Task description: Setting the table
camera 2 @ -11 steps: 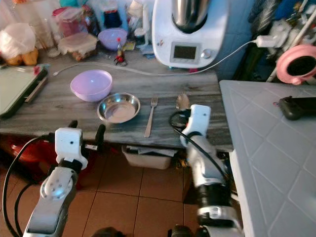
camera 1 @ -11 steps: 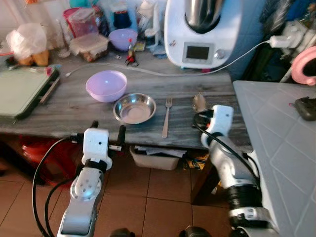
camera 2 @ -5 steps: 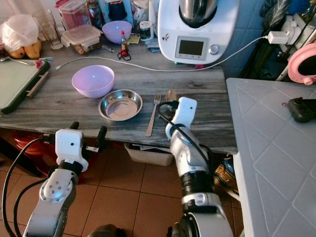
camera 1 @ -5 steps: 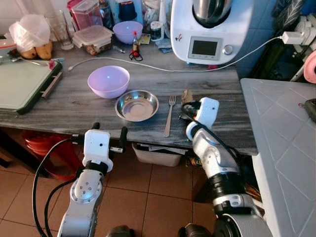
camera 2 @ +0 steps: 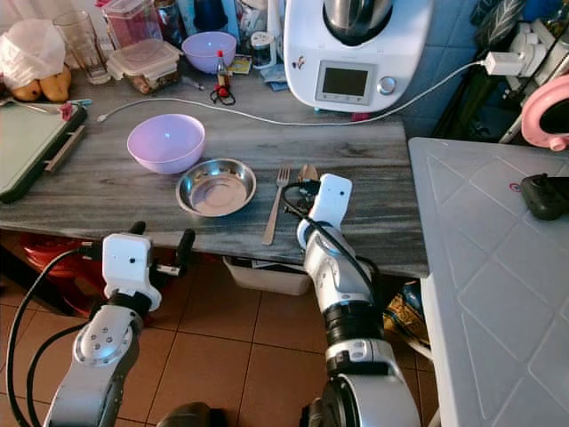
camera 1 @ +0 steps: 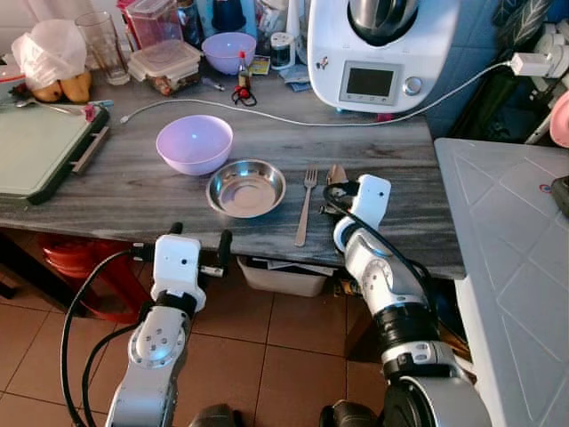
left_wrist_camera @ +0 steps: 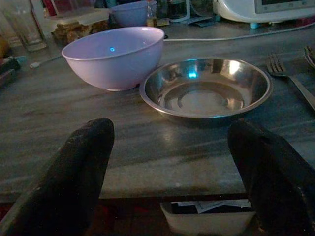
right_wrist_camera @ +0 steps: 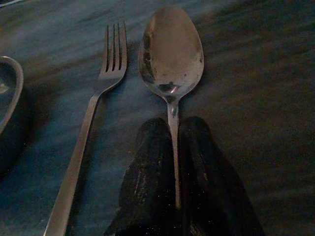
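Right tool (right_wrist_camera: 173,162) has its two black fingers (right_wrist_camera: 147,172) pressed together on the handle of a spoon (right_wrist_camera: 171,54), whose bowl lies low over the grey marble-patterned counter (camera 1: 133,191); from the head views it is hard to tell whether the spoon bowl touches the surface or hangs just above it. At the spoon's 9 o'clock, just beside it and parallel, lies a fork (camera 1: 304,206) with its tines pointing toward the back of the counter. At the fork's 9 o'clock sits a steel dish (camera 1: 246,187), and at the dish's 10 o'clock, close to touching it, stands a lilac bowl (camera 1: 194,142). Left tool (left_wrist_camera: 172,162) hangs in front of the counter's near edge, below the dish, its fingers spread wide apart and gripping nothing. At the back of the counter, at 12 o'clock from the spoon, stands a white kitchen machine (camera 1: 382,49) with a small screen, and a white cable (camera 1: 267,120) runs across the counter behind the bowls. A green cutting board (camera 1: 40,151) lies at the far 9 o'clock end.
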{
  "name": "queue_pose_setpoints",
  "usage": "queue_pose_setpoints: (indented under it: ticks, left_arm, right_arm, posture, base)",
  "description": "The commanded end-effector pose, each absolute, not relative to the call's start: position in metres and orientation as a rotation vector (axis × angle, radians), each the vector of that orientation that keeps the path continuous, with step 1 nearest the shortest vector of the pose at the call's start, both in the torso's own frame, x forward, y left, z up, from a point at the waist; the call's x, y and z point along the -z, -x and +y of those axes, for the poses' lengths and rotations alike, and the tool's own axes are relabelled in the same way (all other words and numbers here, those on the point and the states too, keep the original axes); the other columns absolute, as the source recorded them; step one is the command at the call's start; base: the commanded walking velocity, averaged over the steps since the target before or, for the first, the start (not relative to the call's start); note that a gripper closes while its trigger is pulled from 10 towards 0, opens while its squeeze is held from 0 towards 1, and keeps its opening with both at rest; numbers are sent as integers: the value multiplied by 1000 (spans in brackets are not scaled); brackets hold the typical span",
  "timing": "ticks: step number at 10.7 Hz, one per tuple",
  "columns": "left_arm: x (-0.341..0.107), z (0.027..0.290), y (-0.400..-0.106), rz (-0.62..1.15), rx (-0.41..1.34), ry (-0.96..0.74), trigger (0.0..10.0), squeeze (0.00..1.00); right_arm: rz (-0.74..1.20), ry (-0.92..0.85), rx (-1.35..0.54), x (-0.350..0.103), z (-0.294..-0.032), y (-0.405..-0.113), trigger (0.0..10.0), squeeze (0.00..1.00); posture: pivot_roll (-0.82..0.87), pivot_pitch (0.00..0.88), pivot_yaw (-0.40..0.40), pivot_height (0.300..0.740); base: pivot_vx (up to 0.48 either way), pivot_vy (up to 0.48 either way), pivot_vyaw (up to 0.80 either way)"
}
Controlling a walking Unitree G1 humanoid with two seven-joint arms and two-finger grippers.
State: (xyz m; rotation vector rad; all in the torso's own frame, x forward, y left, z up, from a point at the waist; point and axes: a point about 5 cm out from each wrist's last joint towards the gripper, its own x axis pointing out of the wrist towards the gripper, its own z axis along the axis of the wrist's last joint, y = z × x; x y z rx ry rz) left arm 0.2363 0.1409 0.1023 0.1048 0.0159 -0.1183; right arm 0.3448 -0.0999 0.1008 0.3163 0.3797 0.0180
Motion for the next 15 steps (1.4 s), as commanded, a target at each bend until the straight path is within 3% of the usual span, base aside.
queue_pose_setpoints:
  ticks: [1, 5, 9, 12, 14, 15]
  left_arm:
    - [-104, 141, -235, 13, 120, -110, 10000, 0]
    - [-104, 141, -235, 15, 117, -113, 10000, 0]
    - [-103, 146, -234, 30, 74, -87, 10000, 0]
    - [-100, 161, -232, 54, -5, -74, 10000, 0]
    - [-103, 171, -235, 39, -46, -82, 10000, 0]
    - [-104, 174, -236, 38, -52, -87, 10000, 0]
  right_arm:
    - [415, -306, -15, -94, -99, -344, 10000, 1000]
    - [377, -304, -32, -98, -96, -347, 10000, 1000]
    - [207, -287, -75, -131, -101, -347, 10000, 1000]
    - [-44, -64, -127, -162, -132, -317, 10000, 1000]
    - [-95, 22, -138, -162, -148, -297, 10000, 1000]
    - [-86, 60, -132, -157, -155, -288, 10000, 0]
  posture:
    - [40, 92, 26, 740]
    - [44, 91, 26, 740]
    - [44, 77, 25, 740]
    - [36, 52, 14, 740]
    - [27, 33, 13, 740]
    - [19, 19, 14, 740]
  base:
    - [0, 0, 0]
    - [0, 0, 0]
    - [0, 0, 0]
    - [0, 0, 0]
    - [0, 0, 0]
    - [0, 0, 0]
